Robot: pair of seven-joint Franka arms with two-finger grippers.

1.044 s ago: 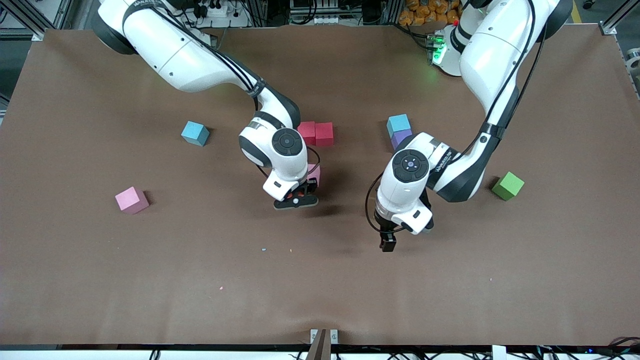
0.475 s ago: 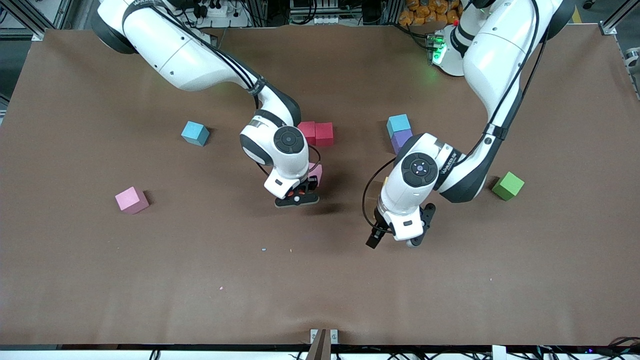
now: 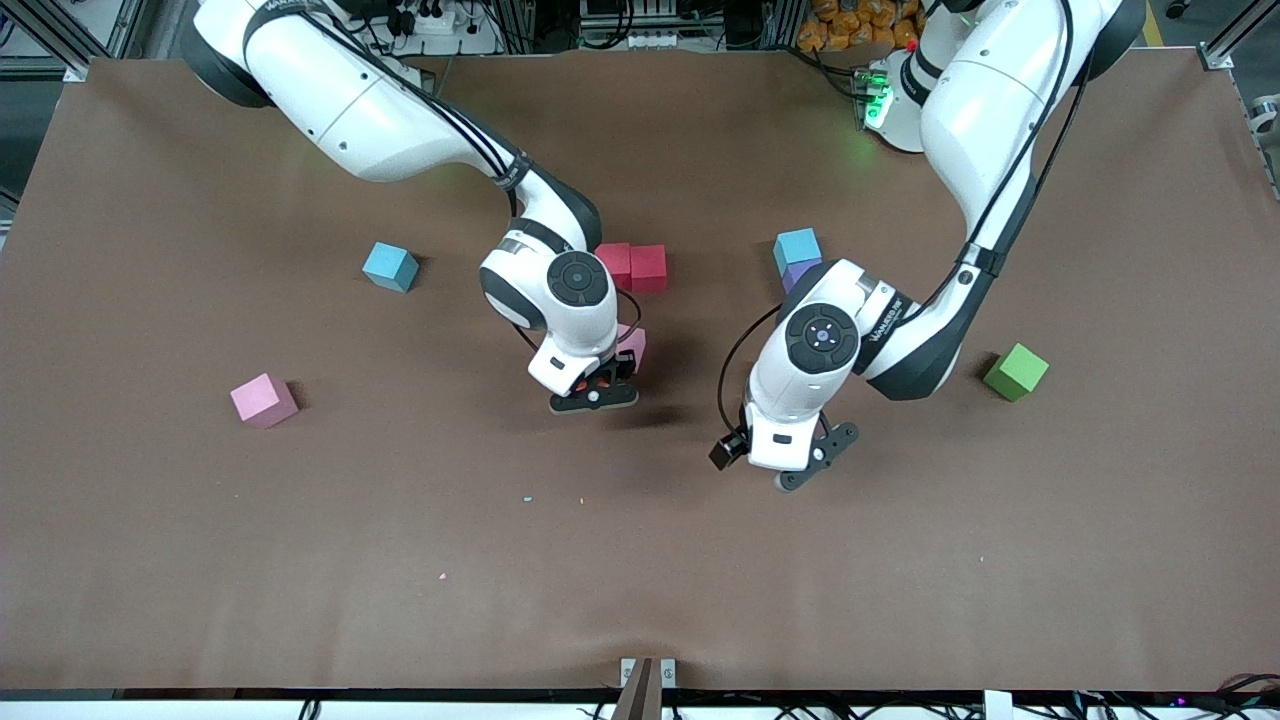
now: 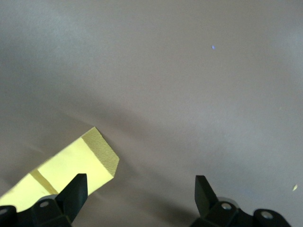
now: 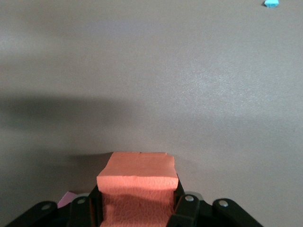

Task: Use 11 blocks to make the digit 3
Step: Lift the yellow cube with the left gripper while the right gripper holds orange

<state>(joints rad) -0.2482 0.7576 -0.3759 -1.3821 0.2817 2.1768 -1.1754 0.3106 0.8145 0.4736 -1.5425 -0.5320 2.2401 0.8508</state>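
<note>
Clamping an orange block (image 5: 138, 182), the right gripper (image 3: 592, 388) hangs just above the table (image 3: 300, 560), apparently beside a pink block (image 3: 631, 345); the left gripper (image 4: 139, 196), jaws apart, hovers beside yellow blocks (image 4: 66, 170).

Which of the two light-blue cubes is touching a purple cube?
The light-blue cube toward the left arm's end of the table: a purple cube lies against its nearer side. The other light-blue cube, toward the right arm's end, stands alone.
</note>
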